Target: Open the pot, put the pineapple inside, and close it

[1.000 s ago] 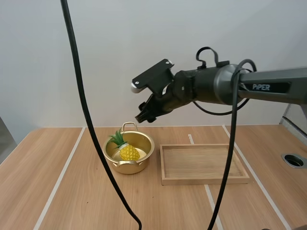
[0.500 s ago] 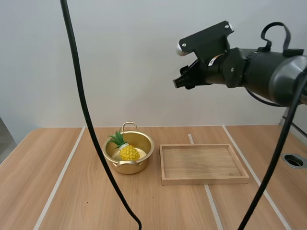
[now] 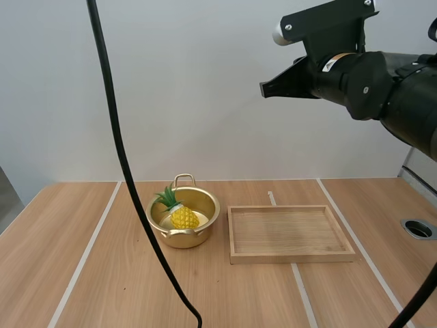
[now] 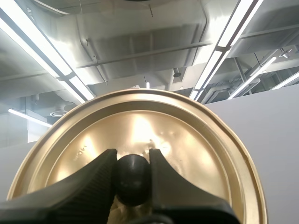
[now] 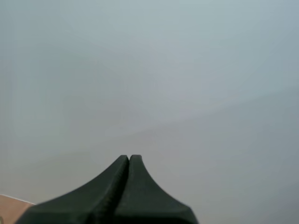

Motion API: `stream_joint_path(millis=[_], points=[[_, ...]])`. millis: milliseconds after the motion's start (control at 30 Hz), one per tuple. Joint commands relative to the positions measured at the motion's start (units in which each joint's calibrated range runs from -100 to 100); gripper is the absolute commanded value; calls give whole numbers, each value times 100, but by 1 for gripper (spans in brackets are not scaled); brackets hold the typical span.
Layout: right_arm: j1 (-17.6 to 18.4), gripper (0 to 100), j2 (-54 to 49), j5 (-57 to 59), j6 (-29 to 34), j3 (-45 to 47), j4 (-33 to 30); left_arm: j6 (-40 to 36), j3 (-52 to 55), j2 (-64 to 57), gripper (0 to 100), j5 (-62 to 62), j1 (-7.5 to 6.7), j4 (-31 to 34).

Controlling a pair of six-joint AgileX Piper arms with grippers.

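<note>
A golden pot (image 3: 183, 219) stands uncovered on the table left of the middle, and a yellow pineapple (image 3: 181, 215) with green leaves lies inside it. My right gripper (image 3: 263, 89) hangs high above the table at the upper right, pointing left, its fingers (image 5: 127, 161) pressed together on nothing. In the left wrist view my left gripper (image 4: 132, 156) is shut on the black knob (image 4: 132, 179) of the golden pot lid (image 4: 196, 154), which is held up with its top face toward the camera.
A shallow wooden tray (image 3: 290, 234) lies just right of the pot, with nothing in it. A round hole (image 3: 418, 228) is set into the table at the far right edge.
My right arm has risen and swung from above the pot to the upper right, and its fingers have come together. The pot, pineapple and tray have stayed put.
</note>
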Motion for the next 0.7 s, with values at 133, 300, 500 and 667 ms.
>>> stream_joint_path(millis=[133,300,500,667], points=[[-95,0,-283,281,362,48,38,-37,-36,-35,0,-63,5,2],[-95,0,-358,616,362,48,38,-37,-36,-35,0,-63,5,2],[-95,0,-383,629,362,48,-97,-37,-36,-35,0,-63,5,2],[-95,0,-408,629,362,48,-124,-37,-36,-35,0,-63,5,2]])
